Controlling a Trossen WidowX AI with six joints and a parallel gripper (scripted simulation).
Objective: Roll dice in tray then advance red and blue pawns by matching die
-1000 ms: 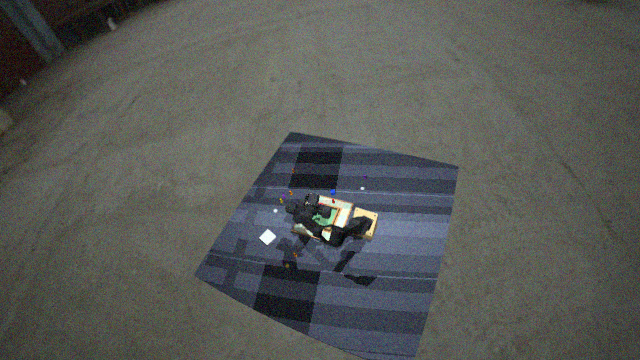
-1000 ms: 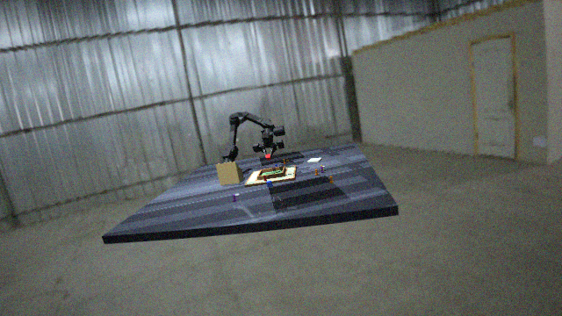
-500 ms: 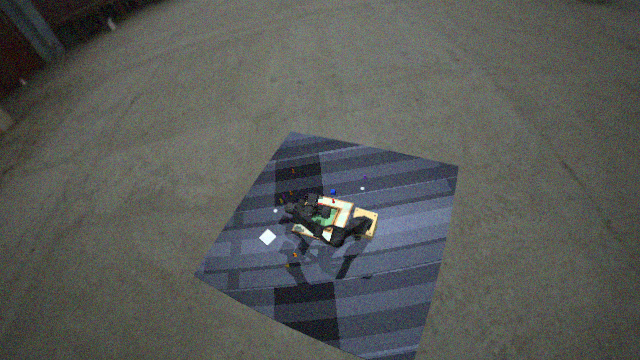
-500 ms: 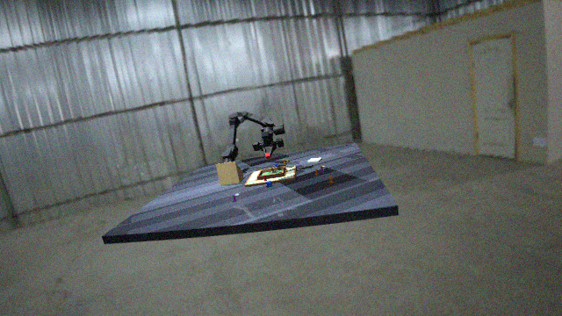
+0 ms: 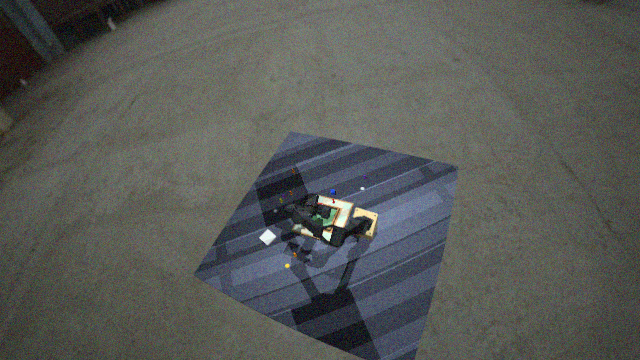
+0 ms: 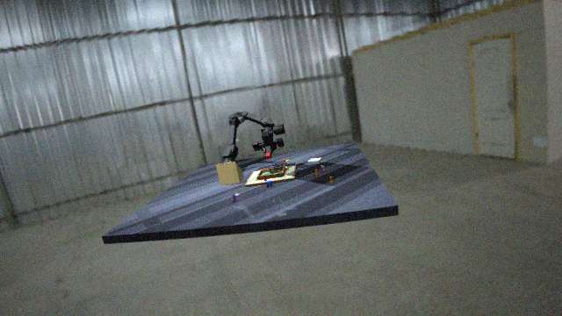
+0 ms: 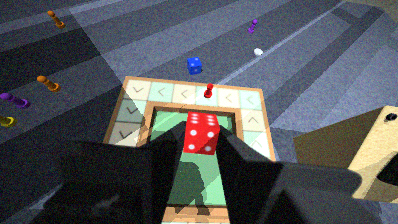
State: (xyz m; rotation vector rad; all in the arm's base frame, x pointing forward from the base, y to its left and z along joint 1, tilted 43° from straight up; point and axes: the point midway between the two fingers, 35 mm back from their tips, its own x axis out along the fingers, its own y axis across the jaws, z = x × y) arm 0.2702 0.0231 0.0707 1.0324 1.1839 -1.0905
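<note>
My gripper (image 6: 268,152) (image 7: 201,127) is shut on the red die (image 6: 268,154) (image 7: 201,134), held well above the green-floored tray (image 5: 326,217) (image 7: 164,121). The tray is set in the middle of the arrow board (image 5: 346,209) (image 7: 229,98). The red pawn (image 5: 333,201) (image 7: 208,91) stands upright on the board's far row in the wrist view. The blue die (image 5: 333,192) (image 6: 269,183) (image 7: 194,65) lies on the table outside the board, beyond that row. A small blue shape (image 6: 277,165), apparently the blue pawn, shows at the board's arm side; it is hidden in the wrist view.
A tan wooden block (image 5: 372,231) (image 6: 229,173) (image 7: 327,145) stands beside the board. Orange pawns (image 7: 49,83), a purple pawn (image 7: 16,100) and a yellow piece (image 7: 7,121) are at wrist-view left. A white piece (image 7: 258,52) lies beyond the board. A white square (image 5: 267,237) (image 6: 314,160) lies farther off.
</note>
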